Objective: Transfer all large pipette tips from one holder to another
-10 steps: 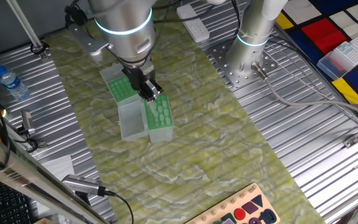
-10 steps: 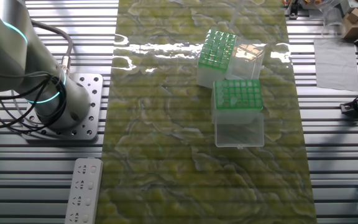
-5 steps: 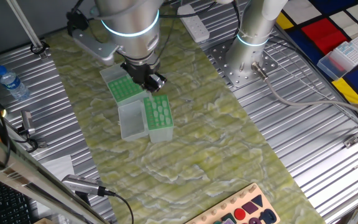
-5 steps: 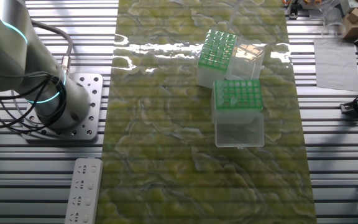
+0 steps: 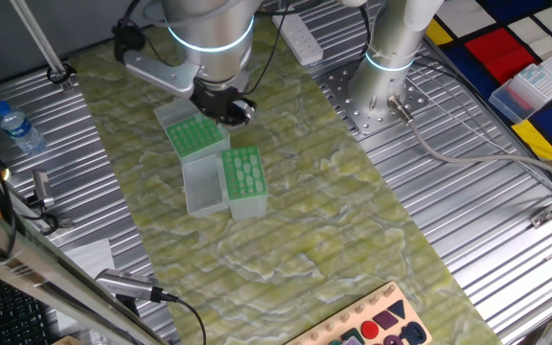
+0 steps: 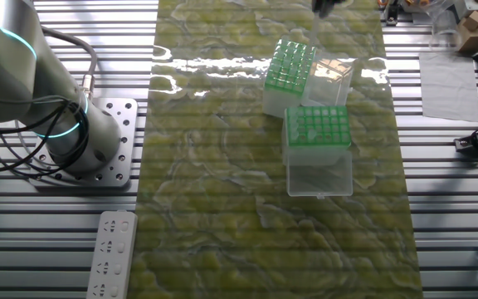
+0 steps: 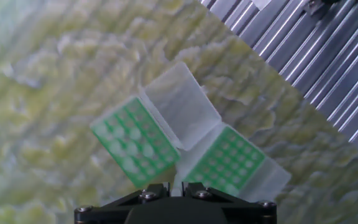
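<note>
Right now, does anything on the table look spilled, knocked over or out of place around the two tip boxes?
Nothing stands out. Both holders stand upright on the green mat with lids hinged open, set at an angle to each other. No large pipette tips lie loose on the mat. The gripper hovers above them; the hand view is blurred.

1. I work in a robotics lab: my table [image 5: 487,240] is ribbed aluminium, with a green marbled mat [image 5: 286,211] laid down its middle.
2. A second arm's base [image 5: 391,67] is bolted to a drilled plate at the far right.
3. Two racks of pipette tips [image 6: 291,65] sit on the mat, plain lab ware.
4. Cables [image 5: 468,153] trail over the ribs, and a power strip [image 6: 110,253] lies near the arm's base.
5. A water bottle [image 5: 14,126] lies at the left edge, and a board of coloured shapes [image 5: 381,321] sits at the near edge.
</note>
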Tool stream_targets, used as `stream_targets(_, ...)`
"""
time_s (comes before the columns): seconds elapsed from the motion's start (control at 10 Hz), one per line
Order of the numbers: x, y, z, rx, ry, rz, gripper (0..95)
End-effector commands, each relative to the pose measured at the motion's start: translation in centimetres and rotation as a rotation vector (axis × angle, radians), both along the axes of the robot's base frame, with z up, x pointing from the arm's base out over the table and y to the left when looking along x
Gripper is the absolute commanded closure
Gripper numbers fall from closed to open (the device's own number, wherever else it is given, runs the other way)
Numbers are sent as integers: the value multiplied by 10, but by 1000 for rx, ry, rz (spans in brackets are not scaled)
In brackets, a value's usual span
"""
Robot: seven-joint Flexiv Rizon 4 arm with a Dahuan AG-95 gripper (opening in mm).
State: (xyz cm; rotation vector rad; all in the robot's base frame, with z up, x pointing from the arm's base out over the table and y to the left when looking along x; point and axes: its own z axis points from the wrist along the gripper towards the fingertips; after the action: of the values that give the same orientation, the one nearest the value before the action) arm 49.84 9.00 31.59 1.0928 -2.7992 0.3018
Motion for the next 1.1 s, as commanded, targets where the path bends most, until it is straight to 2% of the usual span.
stream_targets(0.1,3,-26,-10,-26,-2,124,950)
stream_targets(0.6,8,-48,-20,-33,-10,196,950)
stream_targets(0.9,9,-56,-28,-17,-12,202,950)
stream_targets(1.1,5,-59,-30,4,-13,191,950)
